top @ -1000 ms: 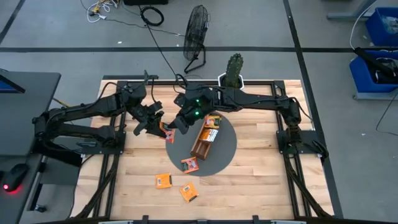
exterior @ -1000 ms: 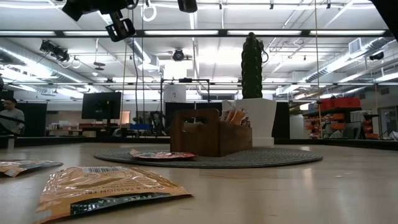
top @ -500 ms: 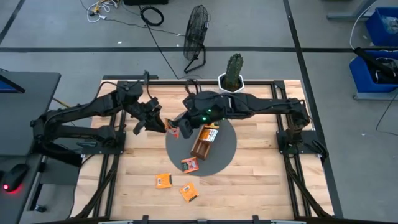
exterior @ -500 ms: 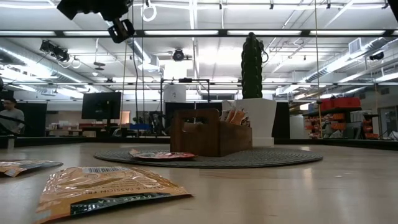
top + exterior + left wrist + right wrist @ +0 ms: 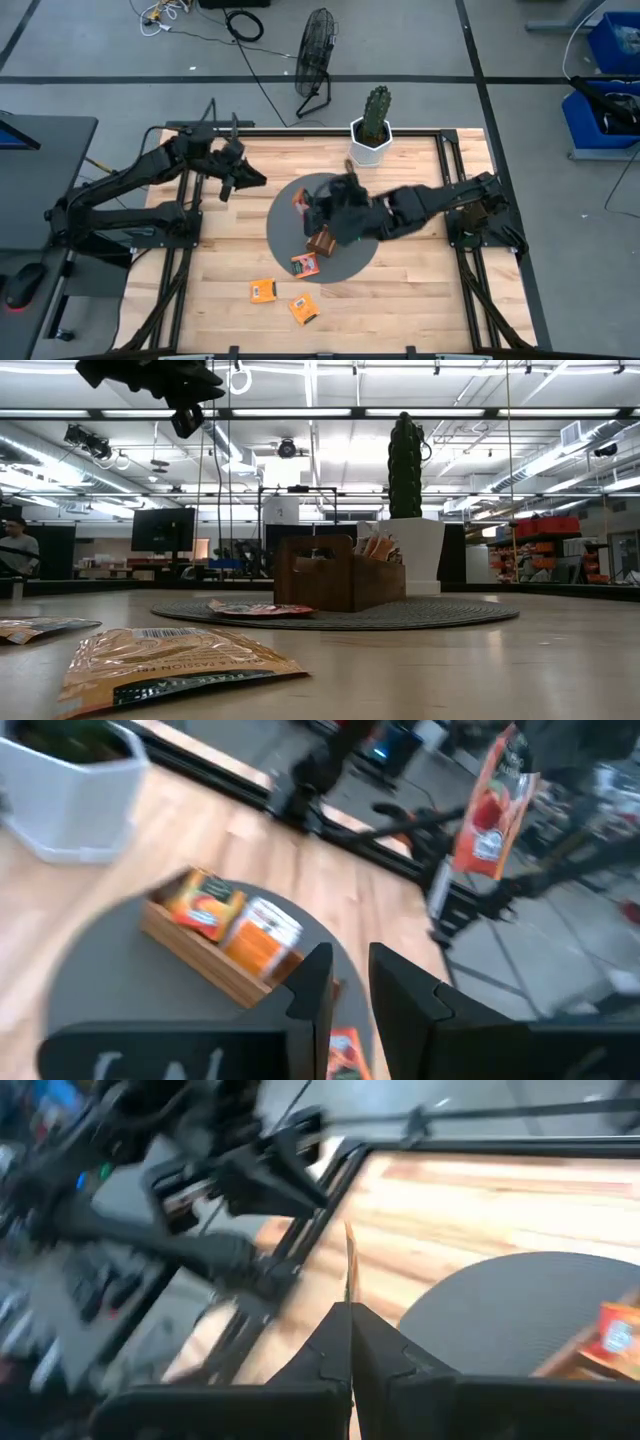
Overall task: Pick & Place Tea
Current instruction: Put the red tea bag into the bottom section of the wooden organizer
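Right wrist: sachet [image 5: 349, 1265] in gripper [image 5: 350, 1323] (edge-on).

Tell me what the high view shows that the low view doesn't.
Only the high view: the right gripper over the grey mat, holding an orange sachet, and a floor fan beyond the table. Only the low view: a person far off in the room. Both: the left gripper, the wooden tray, the cactus pot and loose sachets on the table.

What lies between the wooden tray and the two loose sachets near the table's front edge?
In the high view, one tea sachet lies on the grey mat, between the wooden tray and the two front sachets.
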Motion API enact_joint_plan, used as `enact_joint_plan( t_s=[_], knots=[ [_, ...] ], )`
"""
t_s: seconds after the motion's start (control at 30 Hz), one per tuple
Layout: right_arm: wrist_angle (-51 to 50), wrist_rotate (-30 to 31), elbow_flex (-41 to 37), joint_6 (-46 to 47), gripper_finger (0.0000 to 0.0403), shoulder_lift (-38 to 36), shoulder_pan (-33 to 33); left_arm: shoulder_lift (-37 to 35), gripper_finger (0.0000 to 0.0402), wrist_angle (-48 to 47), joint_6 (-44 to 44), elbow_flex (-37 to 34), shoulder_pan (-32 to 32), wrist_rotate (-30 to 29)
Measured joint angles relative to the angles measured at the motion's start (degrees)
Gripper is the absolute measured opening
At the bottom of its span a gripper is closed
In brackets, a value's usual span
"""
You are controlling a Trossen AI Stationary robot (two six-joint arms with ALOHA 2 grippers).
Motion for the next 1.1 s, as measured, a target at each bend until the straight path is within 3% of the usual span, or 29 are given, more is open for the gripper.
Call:
enact_joint_plan(
  t_s=[0.13,0.27,0.67,0.9,1.1],
  knots=[
    [-4.36,9.19,0.02,10.58,0.0,0.43,3.3,-3.05,0.0071,0.67,0.23,0.0,1.67,-3.86],
    [-11.38,11.58,0.02,21.22,0.0,2.16,4.93,-6.08,0.0071,1.72,1.49,0.0,2.26,-7.48],
    [-25.73,4.39,0.02,48.94,0.0,11.14,6.74,-15.08,0.0071,5.02,2.94,0.0,2.38,-17.7],
    [-32.23,-0.17,0.02,56.66,0.0,17.17,7.8,-17.79,0.0071,8.48,1.0,0.02,2.38,-19.85],
    [-29.26,-0.66,0.02,56.87,0.0,21.27,6.82,-18.16,0.0071,9.14,-0.86,0.09,2.38,-19.83]
  ],
)
